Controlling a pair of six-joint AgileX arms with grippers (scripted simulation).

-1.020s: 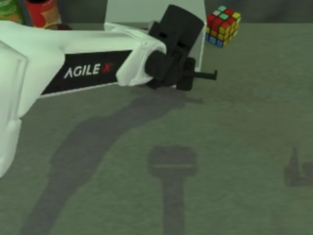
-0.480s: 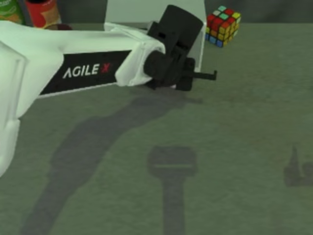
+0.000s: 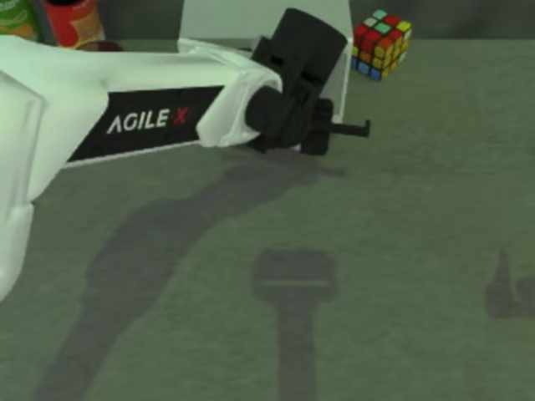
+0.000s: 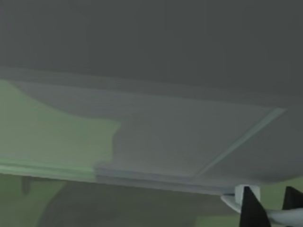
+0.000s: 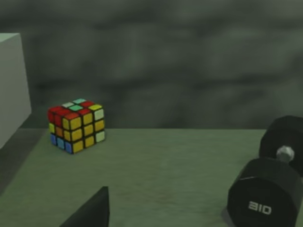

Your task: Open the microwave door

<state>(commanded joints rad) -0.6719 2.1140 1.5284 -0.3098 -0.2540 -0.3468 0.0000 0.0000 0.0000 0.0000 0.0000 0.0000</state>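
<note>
The microwave, a pale smooth box, stands at the table's far edge. Its flat microwave door lies straight ahead of our left gripper, whose dark fingers straddle the slim white handle; whether they clamp it, we cannot tell. Our right arm sits out of view.

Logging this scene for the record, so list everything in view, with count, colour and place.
microwave: one, pale white-grey, far edge of the table, partly behind the left arm.
colour cube: one, red, yellow, blue, green, just right of the microwave.
jar: one, red, far left corner.
green container: one, beside the jar, cut off by the frame.
dumbbell: one, black, seen only in the right wrist view.
table: one, green.
left gripper: black, at the microwave's front.
right gripper: one dark finger visible.
</note>
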